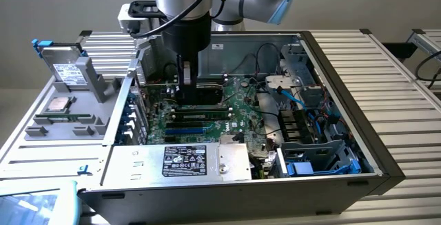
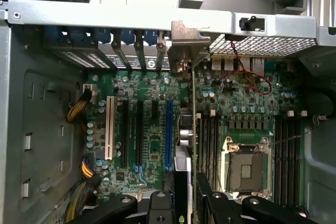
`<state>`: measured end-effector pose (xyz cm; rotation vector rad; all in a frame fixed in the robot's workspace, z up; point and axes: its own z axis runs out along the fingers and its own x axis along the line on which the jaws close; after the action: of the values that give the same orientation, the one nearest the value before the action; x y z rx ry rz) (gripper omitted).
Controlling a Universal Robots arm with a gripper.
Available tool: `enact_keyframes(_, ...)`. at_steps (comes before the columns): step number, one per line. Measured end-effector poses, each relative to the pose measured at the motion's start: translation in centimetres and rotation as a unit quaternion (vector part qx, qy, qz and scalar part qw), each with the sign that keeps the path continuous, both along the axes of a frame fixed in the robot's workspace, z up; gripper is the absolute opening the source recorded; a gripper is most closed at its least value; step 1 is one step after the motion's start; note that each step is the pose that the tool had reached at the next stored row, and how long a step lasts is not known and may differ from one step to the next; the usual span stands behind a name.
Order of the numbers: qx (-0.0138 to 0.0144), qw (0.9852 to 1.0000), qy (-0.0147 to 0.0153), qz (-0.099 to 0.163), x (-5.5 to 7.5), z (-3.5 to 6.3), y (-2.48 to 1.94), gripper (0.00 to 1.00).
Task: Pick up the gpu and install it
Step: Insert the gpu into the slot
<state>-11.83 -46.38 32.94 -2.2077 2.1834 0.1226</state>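
The gpu appears edge-on in the wrist view as a thin green card, upright above the green motherboard. Its silver end bracket sits against the case's rear slot frame. My gripper is shut on the card, one black finger on each side. In the exterior view, the gripper is lowered into the open computer case. There the gpu's black block hangs just above the motherboard. I cannot tell whether the card is seated in a slot.
A blue slot and black slots lie beside the card, with the CPU socket on its other side. A silver labelled box fills the case's near side. Cables and a blue drive cage are at the exterior view's right. A hard drive stands in a grey tray outside.
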Motion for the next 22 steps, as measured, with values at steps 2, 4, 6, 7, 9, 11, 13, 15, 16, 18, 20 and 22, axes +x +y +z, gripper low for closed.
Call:
enact_keyframes(2, -0.0005, 1.0000, 0.0013, 0.000, 0.0, -0.26, 0.00, 0.28)
enact_keyframes(4, -0.0019, 1.0000, 0.0030, 0.000, 0.0, -0.31, 0.00, 0.28)
enact_keyframes(6, -0.0019, 1.0000, 0.0031, 0.000, 0.0, -0.31, 0.00, 0.28)
enact_keyframes(7, -0.0019, 1.0000, 0.0031, 0.000, 0.0, -0.32, 0.00, 0.28)
enact_keyframes(9, -0.0020, 1.0000, 0.0034, 0.000, 0.0, -0.38, 0.02, 0.28)
enact_keyframes(11, -0.0031, 1.0000, 0.0038, 0.000, 0.0, -0.61, 0.04, 0.28)
enact_keyframes(13, -0.0054, 1.0000, 0.0042, 0.000, 0.0, -0.84, 0.06, 0.28)
enact_keyframes(15, -0.0096, 0.9999, 0.0048, 0.000, 0.0, -1.00, 0.09, 0.28)
enact_keyframes(16, -0.0120, 0.9999, 0.0054, 0.000, 0.0, -1.07, 0.10, 0.28)
enact_keyframes(18, -0.0179, 0.9998, 0.0070, 0.000, 0.0, -1.16, 0.12, 0.28)
enact_keyframes(20, -0.0181, 0.9998, 0.0072, 0.000, 0.0, -1.17, 0.12, 0.28)
enact_keyframes(22, -0.0182, 0.9998, 0.0072, 0.000, 0.0, -1.24, 0.08, 0.28)
